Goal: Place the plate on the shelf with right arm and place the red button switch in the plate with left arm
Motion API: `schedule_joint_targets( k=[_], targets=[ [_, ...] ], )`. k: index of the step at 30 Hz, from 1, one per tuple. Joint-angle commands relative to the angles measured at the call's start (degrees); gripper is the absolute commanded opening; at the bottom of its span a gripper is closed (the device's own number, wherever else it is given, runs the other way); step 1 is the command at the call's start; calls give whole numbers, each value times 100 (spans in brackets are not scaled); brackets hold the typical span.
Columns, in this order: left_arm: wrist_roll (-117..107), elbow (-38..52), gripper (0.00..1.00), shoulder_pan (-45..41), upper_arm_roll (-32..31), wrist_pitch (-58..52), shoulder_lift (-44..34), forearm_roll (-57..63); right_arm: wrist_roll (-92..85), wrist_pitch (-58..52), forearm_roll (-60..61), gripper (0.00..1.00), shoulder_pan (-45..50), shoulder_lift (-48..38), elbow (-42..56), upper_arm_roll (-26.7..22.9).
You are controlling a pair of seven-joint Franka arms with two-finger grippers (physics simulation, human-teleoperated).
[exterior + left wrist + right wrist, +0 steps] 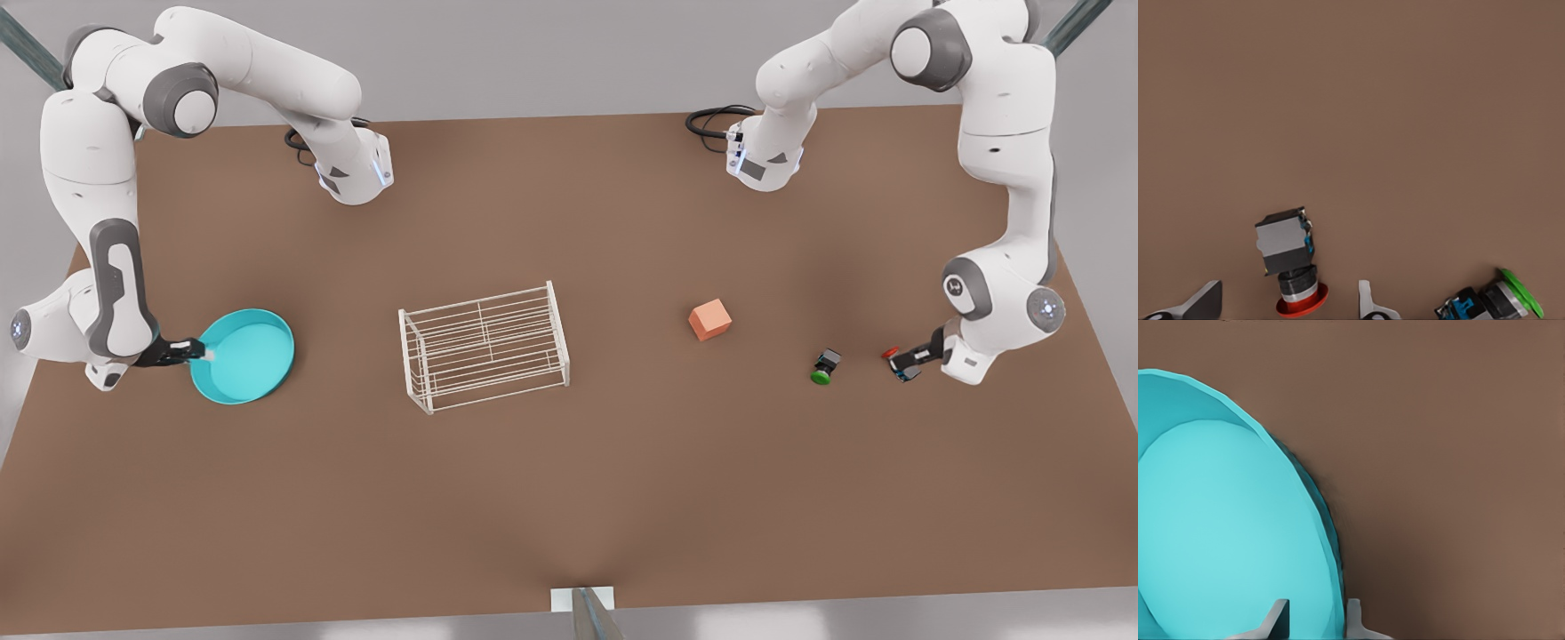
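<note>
Grippers: two (197, 353) (900, 363); switches: two (892, 354) (826, 366).

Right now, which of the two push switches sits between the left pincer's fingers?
The red button switch, between the left pincer fingers; the green-capped switch lies apart beside it.

Front view: high overhead, facing arm bases across the table (569, 498). Left wrist view: close, down on red button switch (1290, 257). Right wrist view: close on plate (1218, 533) rim. Front shares both.
</note>
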Motion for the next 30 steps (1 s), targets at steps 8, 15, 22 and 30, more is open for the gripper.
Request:
schedule_joint_targets(
  k=[8,15,22,30],
  targets=[
    [-1657,69,100,-20,2,700,184,32,-332,292,-15,24,6,-35,3,56],
    [-1649,-2,100,15,99,858,457,234,-129,-358,-15,18,-20,-457,-6,65],
    [-1842,-28,100,-29,99,1025,536,251,169,-999,-15,15,-20,-764,-6,65],
    [-1851,-107,75,-29,99,1060,483,295,521,-2018,-147,15,50,-1581,3,65]
  ],
)
